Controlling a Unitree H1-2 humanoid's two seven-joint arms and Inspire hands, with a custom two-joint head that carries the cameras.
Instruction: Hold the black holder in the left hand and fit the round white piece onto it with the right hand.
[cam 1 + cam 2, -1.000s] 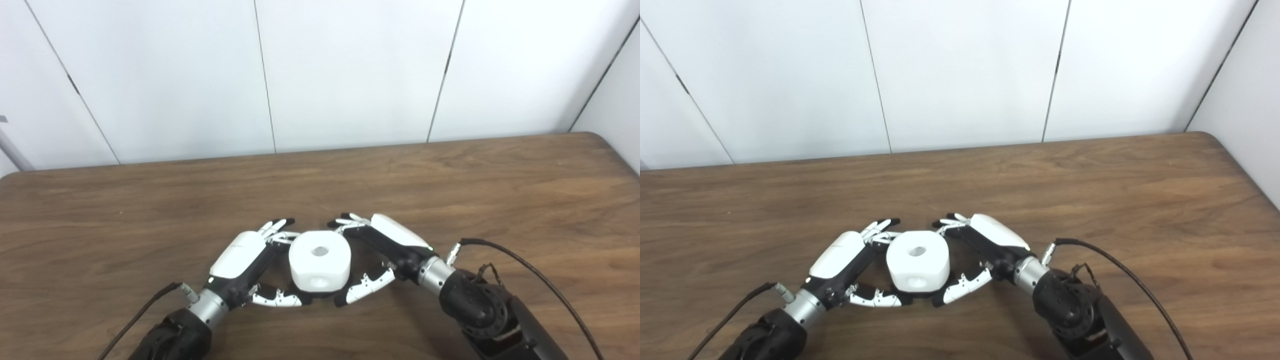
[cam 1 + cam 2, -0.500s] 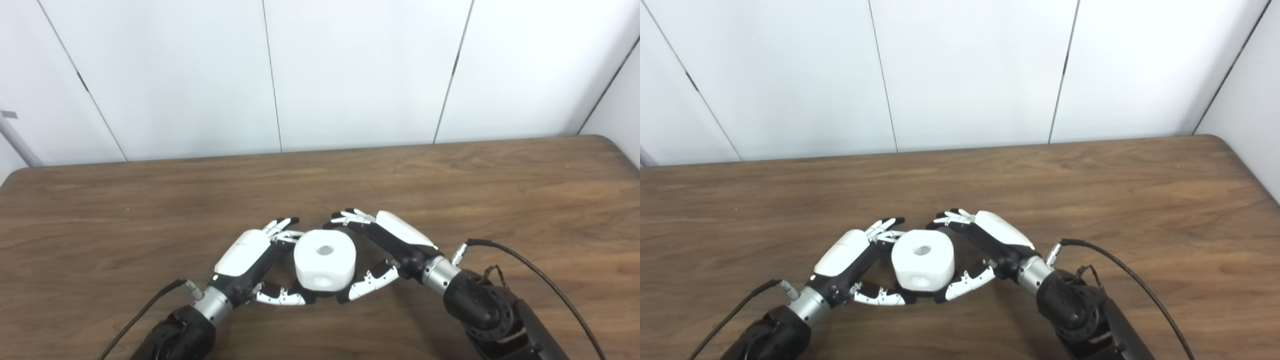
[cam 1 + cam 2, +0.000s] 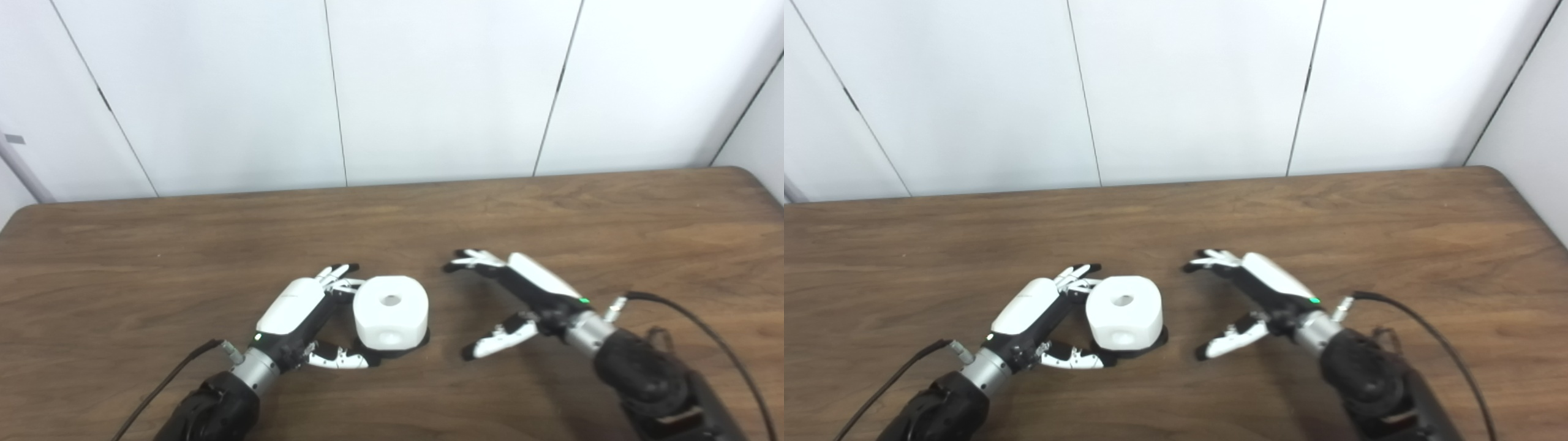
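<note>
The round white piece point(image 3: 390, 312), a rounded block with a hole in its top, sits on the black holder point(image 3: 421, 339). Only a thin dark rim of the holder shows under it. Both stand on the wooden table point(image 3: 612, 233). My left hand point(image 3: 294, 309) wraps them from the left: its fingers point(image 3: 337, 278) lie against the back of the piece and its thumb point(image 3: 340, 358) reaches the holder's front edge. My right hand point(image 3: 527, 291) hovers to the right, open and clear of the piece, with a stretch of bare wood between them.
A black cable point(image 3: 692, 312) loops from my right wrist over the table at the lower right. Another cable point(image 3: 177, 373) trails from my left wrist. White wall panels point(image 3: 429, 92) rise behind the table's far edge.
My right hand has let go of the white piece and drawn away to the right, fingers spread. My left hand stays around the piece and holder. The camera has shifted slightly.
</note>
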